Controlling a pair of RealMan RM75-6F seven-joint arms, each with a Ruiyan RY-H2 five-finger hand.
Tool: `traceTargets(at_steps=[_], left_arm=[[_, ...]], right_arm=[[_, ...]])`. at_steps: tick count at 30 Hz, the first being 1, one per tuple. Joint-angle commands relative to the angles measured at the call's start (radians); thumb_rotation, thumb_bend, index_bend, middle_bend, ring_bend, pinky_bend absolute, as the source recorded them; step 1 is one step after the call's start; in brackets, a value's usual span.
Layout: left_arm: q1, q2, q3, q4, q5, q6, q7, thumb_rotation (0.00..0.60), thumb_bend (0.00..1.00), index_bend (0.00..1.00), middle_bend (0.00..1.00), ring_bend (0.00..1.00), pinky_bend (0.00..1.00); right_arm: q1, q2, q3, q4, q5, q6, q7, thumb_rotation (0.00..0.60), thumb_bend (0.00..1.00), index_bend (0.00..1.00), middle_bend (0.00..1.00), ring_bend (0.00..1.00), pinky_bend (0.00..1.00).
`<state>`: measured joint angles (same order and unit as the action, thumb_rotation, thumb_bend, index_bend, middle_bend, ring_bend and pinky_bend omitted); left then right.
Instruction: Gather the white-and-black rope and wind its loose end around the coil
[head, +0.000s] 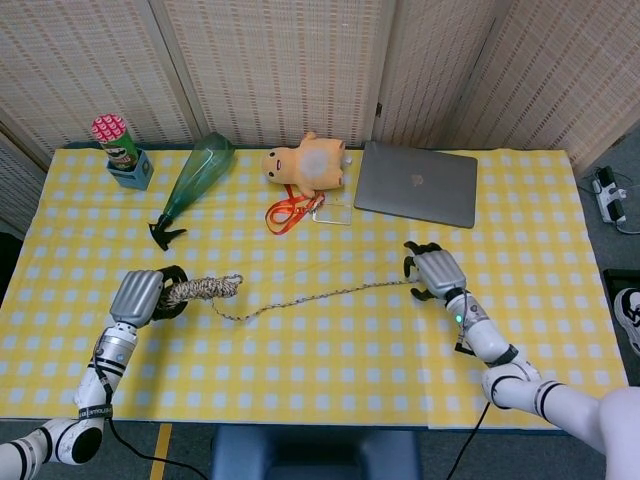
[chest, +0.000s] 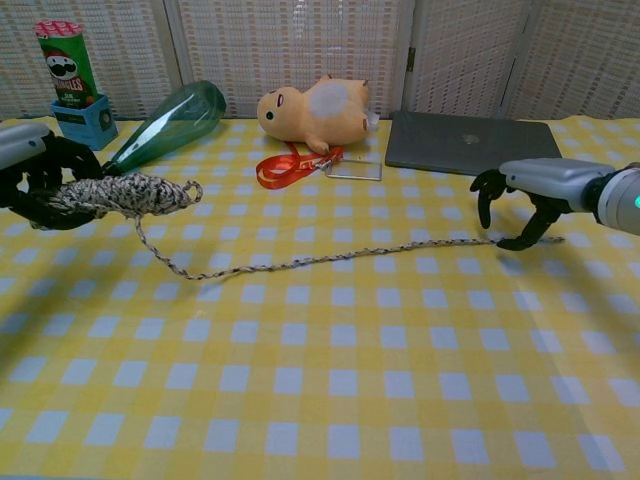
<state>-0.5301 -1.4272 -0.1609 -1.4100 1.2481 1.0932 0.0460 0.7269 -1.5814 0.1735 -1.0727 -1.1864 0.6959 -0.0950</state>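
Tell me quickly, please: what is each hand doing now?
Left hand: holds the rope coil.
Right hand: fingers spread over the rope's loose end, nothing gripped yet.

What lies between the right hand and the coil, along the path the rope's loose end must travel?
No obstacle visible. Between the right hand and the white-and-black rope coil held by the left hand lies only the rope's thin strand on the yellow checked tablecloth. The orange lanyard sits farther back.

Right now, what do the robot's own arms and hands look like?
Both hands, left hand and right hand, have flat silver-grey backs and black fingers. The forearms are white with silver and black ring segments at the wrist; a green light glows on the right wrist. A thin black cable runs along the left arm.
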Motion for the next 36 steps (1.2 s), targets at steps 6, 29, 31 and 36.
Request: traceTargets(at_steps=[6,29,31,36], left_arm=[[-0.003,-0.004,-0.004,0.005,-0.005,-0.006,-0.001,0.600,0.72,0.76,0.77,0.67,0.66],[0.003,-0.020,-0.002,0.048,-0.003,-0.014,-0.040,0.600,0.72,0.76,0.77,0.67,0.66],[0.003,-0.022,-0.001,0.051,-0.003,-0.016,-0.042,0.600,0.72,0.76,0.77,0.67,0.66],[0.003,-0.026,-0.002,0.056,-0.001,-0.017,-0.048,0.600,0.72,0.76,0.77,0.67,0.66]], right_arm=[[0.026,-0.044,0.002,0.061,0.023,-0.021,-0.009,0.600,0.33,0.51,0.15,0.19,0.15],[0.059,-0.073,-0.001,0.095,0.081,-0.065,-0.049,0.600,0.41,0.57,0.19,0.20,0.15],[0.060,-0.073,-0.002,0.094,0.080,-0.061,-0.050,0.600,0.42,0.58,0.20,0.20,0.15],[0.061,-0.075,-0.005,0.094,0.085,-0.060,-0.057,0.600,0.43,0.59,0.20,0.20,0.15]])
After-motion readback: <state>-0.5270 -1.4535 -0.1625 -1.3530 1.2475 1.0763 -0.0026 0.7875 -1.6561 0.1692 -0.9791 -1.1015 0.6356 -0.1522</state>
